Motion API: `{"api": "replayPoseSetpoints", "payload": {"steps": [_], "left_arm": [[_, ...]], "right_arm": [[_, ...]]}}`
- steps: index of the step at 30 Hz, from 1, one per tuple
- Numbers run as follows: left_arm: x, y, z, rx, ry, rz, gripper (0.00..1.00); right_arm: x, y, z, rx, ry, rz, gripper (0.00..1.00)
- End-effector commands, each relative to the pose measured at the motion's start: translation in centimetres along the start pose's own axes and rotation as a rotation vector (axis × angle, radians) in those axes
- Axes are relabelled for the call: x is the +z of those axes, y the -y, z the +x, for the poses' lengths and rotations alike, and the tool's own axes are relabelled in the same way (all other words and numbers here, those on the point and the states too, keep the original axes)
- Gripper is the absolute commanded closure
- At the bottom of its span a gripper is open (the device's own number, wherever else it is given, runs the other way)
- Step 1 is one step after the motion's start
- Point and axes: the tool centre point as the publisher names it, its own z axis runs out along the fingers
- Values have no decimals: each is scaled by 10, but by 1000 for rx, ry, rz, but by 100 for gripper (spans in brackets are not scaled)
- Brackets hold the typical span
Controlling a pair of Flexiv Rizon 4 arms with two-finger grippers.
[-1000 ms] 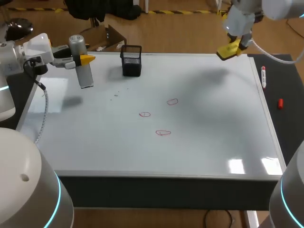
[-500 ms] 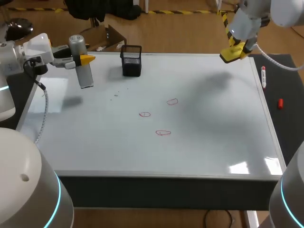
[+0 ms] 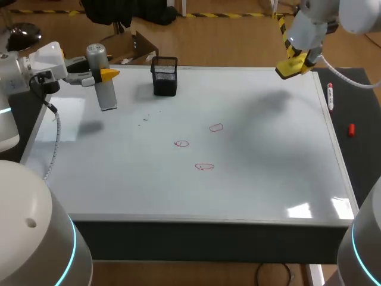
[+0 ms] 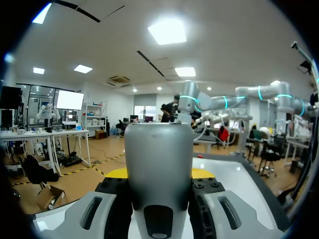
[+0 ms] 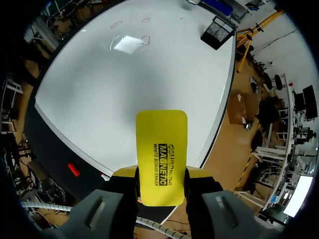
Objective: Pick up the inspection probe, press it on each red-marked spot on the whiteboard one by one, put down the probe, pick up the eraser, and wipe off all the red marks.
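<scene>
**Both claws loaded: probe on the left, eraser on the right**

The left claw (image 3: 102, 74) is clamped on the probe (image 3: 106, 92), a grey cylinder held nearly upright over the whiteboard's (image 3: 262, 185) 10 o'clock corner. In the left wrist view the probe fills the gap between the two yellow-tipped fingers, which press on it from both sides.

The right claw (image 3: 296, 59) grips the yellow eraser (image 3: 289, 67), held in the air above the board's 1 o'clock corner. In the right wrist view the flat eraser sticks out ahead of the fingers, pinched between them.

Three red marks sit near the board's middle in a small triangle:
- one at 1 o'clock (image 3: 216, 127)
- one at 9 o'clock (image 3: 181, 143)
- one at 6 o'clock (image 3: 204, 167)

None looks wiped.

A black mesh cup (image 3: 165, 76) stands on the board's far edge at about 11 o'clock, just beside the probe and apart from it. A marker (image 3: 330, 95) lies along the board's 3 o'clock edge. A red cap (image 3: 351, 129) rests near it, on the dark counter (image 3: 363, 155) beside the board.
</scene>
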Motion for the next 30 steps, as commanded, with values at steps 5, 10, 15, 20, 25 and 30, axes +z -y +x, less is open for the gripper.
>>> {"api": "replayPoseSetpoints", "payload": {"steps": [5,10,15,20,25,30], "left_arm": [[3,2,8,19,-18,-1,100],[13,3,31,15,-73,30,100],[28,4,60,8,-133,59,100],[49,0,88,4,-209,65,100],[73,-6,114,-10,-290,63,100],[92,-12,136,-12,-353,72,100]], "right_arm": [[-1,0,0,-1,-3,2,100],[-1,0,0,-1,-3,2,100],[-1,0,0,-1,-3,2,100],[-1,0,0,-1,-3,2,100],[-1,0,0,-1,-3,2,100],[-1,0,0,-1,-3,2,100]]}}
